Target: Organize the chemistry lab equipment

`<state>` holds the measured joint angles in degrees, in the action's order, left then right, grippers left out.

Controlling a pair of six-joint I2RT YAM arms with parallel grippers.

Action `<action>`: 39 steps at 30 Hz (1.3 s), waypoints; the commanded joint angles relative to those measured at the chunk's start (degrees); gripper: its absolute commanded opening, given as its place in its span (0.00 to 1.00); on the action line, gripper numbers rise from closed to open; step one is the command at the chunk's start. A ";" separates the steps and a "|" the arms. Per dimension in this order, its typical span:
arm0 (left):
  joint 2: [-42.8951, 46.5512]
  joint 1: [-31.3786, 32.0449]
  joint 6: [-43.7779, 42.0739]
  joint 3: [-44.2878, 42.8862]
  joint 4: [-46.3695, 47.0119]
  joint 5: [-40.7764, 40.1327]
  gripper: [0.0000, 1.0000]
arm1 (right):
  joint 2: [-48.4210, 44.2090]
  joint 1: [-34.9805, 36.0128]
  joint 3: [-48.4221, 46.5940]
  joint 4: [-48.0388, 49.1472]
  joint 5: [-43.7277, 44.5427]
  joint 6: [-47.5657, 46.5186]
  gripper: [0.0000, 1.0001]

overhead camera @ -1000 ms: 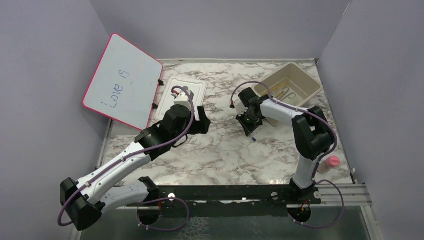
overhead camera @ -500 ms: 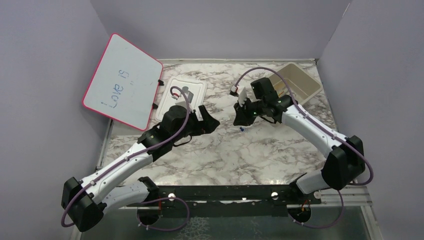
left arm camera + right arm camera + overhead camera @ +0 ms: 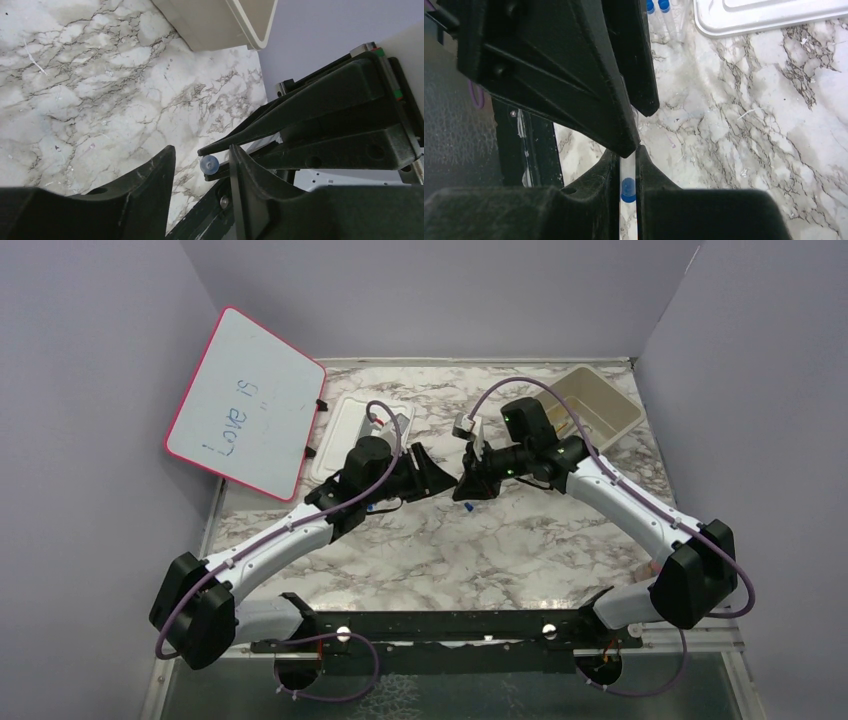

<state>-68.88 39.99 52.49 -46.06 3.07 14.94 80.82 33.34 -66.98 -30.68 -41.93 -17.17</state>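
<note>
Grips a blue-capped tube (image 3: 627,187) in the right end effector (image 3: 626,156), long axis aimed into the gap of the released left end effector (image 3: 201,151), tip to tip.

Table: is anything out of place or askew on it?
The pink-framed whiteboard sits slanted at the far left, not square with the marble table. Two blue-capped tubes lie loose beside the white tray.

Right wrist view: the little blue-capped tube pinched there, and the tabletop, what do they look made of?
The tube: likely clear plastic, maybe glass; the wall is see-through. The cap: opaque blue plastic, probably. The tabletop: white marble look with grey veins; real stone or printed laminate, cannot tell.
</note>
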 commanded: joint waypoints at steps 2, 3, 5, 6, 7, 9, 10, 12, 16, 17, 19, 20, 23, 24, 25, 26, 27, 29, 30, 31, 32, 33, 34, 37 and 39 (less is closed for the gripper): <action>-0.73 -0.07 0.80 -1.29 3.28 2.99 0.38 | -1.76 0.33 0.43 2.55 -2.92 -0.50 0.11; -0.88 -0.08 0.89 -1.23 3.26 3.32 0.34 | -1.74 0.35 0.47 2.74 -2.93 -0.50 0.11; -1.02 -0.06 0.98 -1.19 3.45 4.19 0.27 | -1.73 0.36 0.49 2.99 -2.45 -0.28 0.11; -0.95 -0.09 1.10 -1.05 3.60 4.55 0.24 | -1.67 0.32 0.53 3.06 -2.11 -0.14 0.11; -0.92 -0.09 1.32 -0.79 3.72 4.83 0.20 | -1.64 0.34 0.53 3.22 -1.84 0.00 0.11; -0.47 -0.12 1.44 -0.50 3.80 4.92 0.13 | -1.71 0.33 0.57 3.64 -1.28 0.49 0.11; -0.22 -0.09 1.46 -0.38 3.86 4.76 0.10 | -1.81 0.32 0.68 4.02 -0.89 1.08 0.13; 0.46 -0.15 1.45 -0.32 3.95 3.77 0.09 | -2.65 0.32 0.50 4.18 -0.24 2.03 0.23; 2.88 -1.56 2.32 -0.12 4.96 2.42 0.09 | -8.77 0.33 2.98 10.27 4.12 8.24 0.52; 3.82 -2.10 3.29 0.05 5.58 2.12 0.09 | -10.98 0.30 5.04 13.68 6.70 11.80 0.56; 5.60 -3.49 5.33 0.79 7.84 1.54 0.09 | -16.11 0.24 8.73 21.61 13.46 21.71 0.62; 6.53 -4.10 6.63 1.25 9.20 1.05 0.09 | -18.46 0.23 11.01 26.04 16.77 27.93 0.65; 8.38 -5.06 10.41 2.44 14.44 -0.68 0.10 | -23.22 0.23 16.55 35.90 25.65 47.95 0.67; 8.63 -5.09 11.50 2.61 15.86 -1.23 0.11 | -24.10 0.31 18.08 38.24 27.34 53.71 0.67; 8.84 -5.17 12.58 2.64 17.16 -1.69 0.11 | -24.78 0.32 19.71 40.28 28.75 60.07 0.67; 8.85 -5.18 13.63 2.57 18.37 -2.08 0.11 | -24.97 0.30 21.32 43.17 29.24 64.95 0.67; 8.81 -5.25 14.48 2.31 19.13 -2.29 0.11 | -25.07 0.35 22.77 46.92 28.87 69.34 0.68; 8.91 -5.31 16.17 1.83 20.64 -2.98 0.12 | -24.26 0.36 24.36 51.21 28.16 76.20 0.69; 8.91 -5.35 17.01 1.71 21.23 -3.30 0.12 | -23.60 0.39 24.77 52.84 27.79 78.89 0.69; 8.94 -5.36 17.88 1.68 21.80 -3.72 0.12 | -22.82 0.33 25.19 54.22 27.42 81.62 0.69; 9.02 -5.36 18.51 1.68 22.47 -3.97 0.12 | -22.05 0.32 25.81 56.49 26.68 83.67 0.68; 9.01 -5.36 19.13 1.68 23.06 -4.14 0.12 | -21.34 0.36 26.80 59.94 25.84 85.51 0.66; 8.93 -5.36 19.55 1.72 23.54 -4.39 0.12 | -20.72 0.37 27.82 63.65 25.29 87.17 0.64; 8.73 -5.36 19.99 2.21 24.35 -4.77 0.13 | -19.70 0.38 29.65 71.34 24.69 90.60 0.56; 9.02 -5.36 20.13 2.73 24.65 -5.27 0.13 | -19.41 0.37 30.19 73.69 25.06 92.09 0.49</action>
<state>-60.64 34.92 70.32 -44.21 23.20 11.97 61.12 33.43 -37.78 29.30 -17.08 66.30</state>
